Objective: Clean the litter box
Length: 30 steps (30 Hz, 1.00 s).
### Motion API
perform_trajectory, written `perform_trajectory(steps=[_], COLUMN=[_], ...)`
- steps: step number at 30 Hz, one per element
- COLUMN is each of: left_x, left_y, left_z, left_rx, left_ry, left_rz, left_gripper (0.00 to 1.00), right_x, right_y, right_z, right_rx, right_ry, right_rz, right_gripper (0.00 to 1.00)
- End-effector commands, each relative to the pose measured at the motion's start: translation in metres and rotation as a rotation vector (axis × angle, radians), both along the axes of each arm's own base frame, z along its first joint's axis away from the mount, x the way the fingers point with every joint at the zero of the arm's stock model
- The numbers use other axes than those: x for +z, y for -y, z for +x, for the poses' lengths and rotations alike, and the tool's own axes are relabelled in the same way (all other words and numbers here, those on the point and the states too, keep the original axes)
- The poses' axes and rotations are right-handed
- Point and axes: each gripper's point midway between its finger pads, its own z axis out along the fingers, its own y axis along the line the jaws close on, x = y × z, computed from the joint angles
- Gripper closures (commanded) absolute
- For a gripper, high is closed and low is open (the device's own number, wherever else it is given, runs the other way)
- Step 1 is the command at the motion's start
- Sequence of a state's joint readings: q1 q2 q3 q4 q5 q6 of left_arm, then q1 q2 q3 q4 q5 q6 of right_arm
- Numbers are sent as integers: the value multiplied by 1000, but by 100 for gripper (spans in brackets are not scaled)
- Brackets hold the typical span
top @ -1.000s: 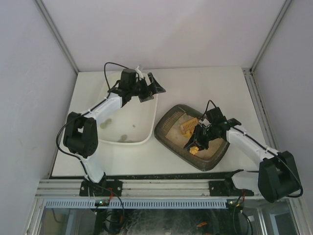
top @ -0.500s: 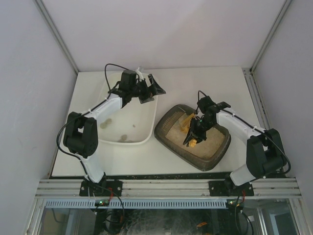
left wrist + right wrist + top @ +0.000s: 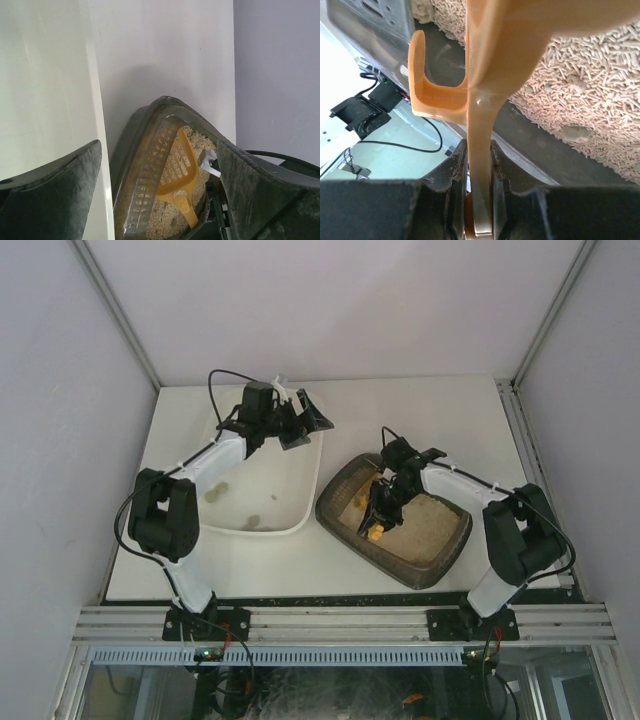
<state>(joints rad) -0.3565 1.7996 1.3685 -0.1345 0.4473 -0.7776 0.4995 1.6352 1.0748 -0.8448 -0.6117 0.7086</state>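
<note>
White table [image 3: 420, 405]: litter box [image 3: 328, 508] holds pellets [image 3: 428, 524], orange scoop [image 3: 178, 160].

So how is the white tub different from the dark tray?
The white plastic tub is bigger and nearly bare, holding a few clumps. The dark brown-grey litter box is smaller, filled with pale litter and an orange plastic scoop. Both are rounded rectangles on the table.

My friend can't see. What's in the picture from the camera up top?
The right hand holds an orange scoop inside the dark litter box, which has sandy litter in it. The left hand hangs open over the far end of a white tub beside the box, on a white table.
</note>
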Motion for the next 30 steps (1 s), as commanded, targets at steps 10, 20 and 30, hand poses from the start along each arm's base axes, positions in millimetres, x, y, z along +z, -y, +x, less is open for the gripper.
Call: perform_trajectory(steps=[10,20,30], left_x=[24,22,20], left_y=[-8,-8,-6], left_z=[1,1,1], left_rx=[17,15,10], left_ry=[78,79,71], left_rz=[-24,-26,-35], left_gripper=[0,0,0], right_x=[-13,-29,-33], right_y=[-41,-17,19], right_z=[38,33,5], right_rx=[-101,-194,-181], right_ry=[160,344,328], right_rz=[263,322,225], right_gripper=[100,100,100])
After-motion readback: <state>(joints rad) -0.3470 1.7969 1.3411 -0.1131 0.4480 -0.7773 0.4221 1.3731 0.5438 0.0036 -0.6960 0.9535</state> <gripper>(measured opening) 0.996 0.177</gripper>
